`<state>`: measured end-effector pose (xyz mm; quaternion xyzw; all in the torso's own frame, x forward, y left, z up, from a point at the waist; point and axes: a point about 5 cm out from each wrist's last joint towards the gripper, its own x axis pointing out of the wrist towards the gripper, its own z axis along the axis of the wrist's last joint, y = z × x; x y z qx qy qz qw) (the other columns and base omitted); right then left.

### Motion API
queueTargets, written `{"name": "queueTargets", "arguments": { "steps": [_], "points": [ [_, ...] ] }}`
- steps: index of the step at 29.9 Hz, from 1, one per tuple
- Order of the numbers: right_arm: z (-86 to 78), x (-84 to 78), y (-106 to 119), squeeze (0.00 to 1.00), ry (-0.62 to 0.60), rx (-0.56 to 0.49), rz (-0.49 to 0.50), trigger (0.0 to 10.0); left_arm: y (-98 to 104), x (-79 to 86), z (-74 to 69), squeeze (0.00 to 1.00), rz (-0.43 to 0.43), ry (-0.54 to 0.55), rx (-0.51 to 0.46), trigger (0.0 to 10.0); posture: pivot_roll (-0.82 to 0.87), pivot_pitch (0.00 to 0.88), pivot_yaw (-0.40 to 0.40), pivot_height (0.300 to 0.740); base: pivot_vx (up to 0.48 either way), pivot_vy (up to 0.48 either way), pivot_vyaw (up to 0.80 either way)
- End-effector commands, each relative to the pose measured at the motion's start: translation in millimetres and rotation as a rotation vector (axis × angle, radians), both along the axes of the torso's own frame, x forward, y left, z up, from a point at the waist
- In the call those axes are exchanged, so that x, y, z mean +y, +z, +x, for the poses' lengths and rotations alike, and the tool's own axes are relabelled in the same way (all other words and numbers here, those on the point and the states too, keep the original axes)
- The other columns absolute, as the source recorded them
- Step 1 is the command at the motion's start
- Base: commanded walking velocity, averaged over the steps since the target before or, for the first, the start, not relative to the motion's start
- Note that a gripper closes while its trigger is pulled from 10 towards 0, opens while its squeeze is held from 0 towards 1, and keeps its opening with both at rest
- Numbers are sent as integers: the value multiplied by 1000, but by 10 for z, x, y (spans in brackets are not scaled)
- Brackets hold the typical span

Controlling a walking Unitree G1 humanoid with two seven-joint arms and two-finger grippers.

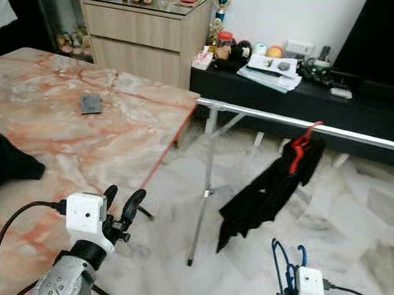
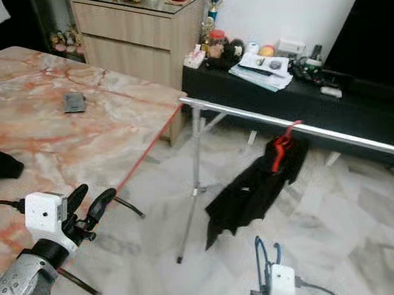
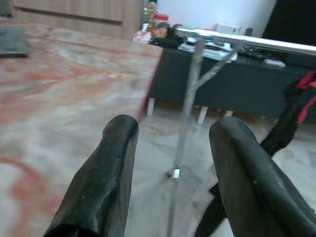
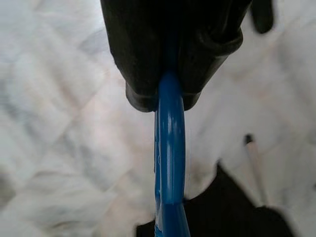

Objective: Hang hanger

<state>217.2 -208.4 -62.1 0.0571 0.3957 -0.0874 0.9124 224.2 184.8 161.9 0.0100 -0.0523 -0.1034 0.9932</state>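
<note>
The silver rail crosses the room above the marble floor, and a black garment on a red hanger already hangs there. The right gripper is low and well apart from the rail, fingers clamped on the blue hanger. The left gripper is spread and empty. The thin plastic could turn in the grip, so the hook may miss the rail.

Two hangers: one blue hanger pinched in the right gripper, one red hanger on the single silver rail. One black garment hangs there; another dark cloth lies on the one marble table. Two grippers, the left gripper spread
</note>
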Motion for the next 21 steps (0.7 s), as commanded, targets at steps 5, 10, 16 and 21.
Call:
{"name": "queueTargets", "arguments": {
  "steps": [5, 10, 16, 21],
  "points": [
    [-6, 26, -8, 0, -9, -1, 8, 10000, -146, 25, 20, 0, 5, -2, 52, 10000, 205, 85, -112, 740, 0, -480, 0],
    [-7, 40, -11, 0, -18, -3, 12, 10000, -444, 126, 102, 0, -6, 52, 159, 10000, 201, 74, -106, 740, 0, -164, 0],
    [-8, 54, -12, 0, -41, -14, 20, 10000, -1080, 418, 173, 0, -89, 166, 395, 10000, 179, 52, -97, 740, 0, 0, 0],
    [-10, 56, -8, 0, -59, -36, 34, 10000, -1671, 605, -18, 0, -86, 258, 621, 10000, 168, 28, -94, 740, 0, 0, 0]
  ]
}}
